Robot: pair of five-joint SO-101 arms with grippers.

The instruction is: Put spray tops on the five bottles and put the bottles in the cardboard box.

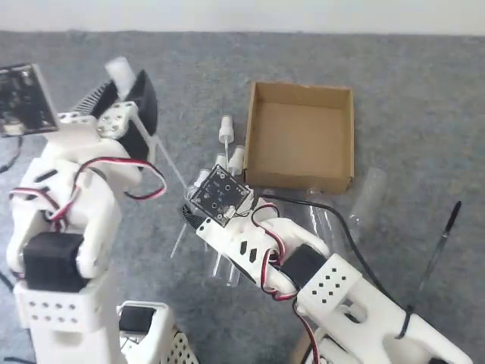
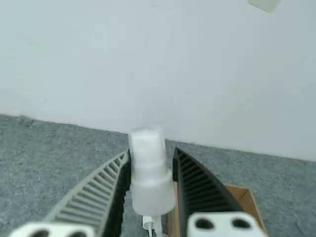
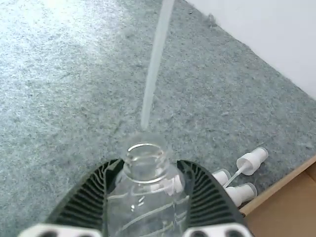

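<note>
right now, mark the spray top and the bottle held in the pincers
white plastic spray top (image 2: 148, 170): left wrist view, its collar
clear plastic bottle (image 3: 145, 169): right wrist view, its neck

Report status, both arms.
Left gripper shut on spray top. Right gripper shut on open bottle. Dip tube tip just short of bottle mouth. Path looks clear.
</note>
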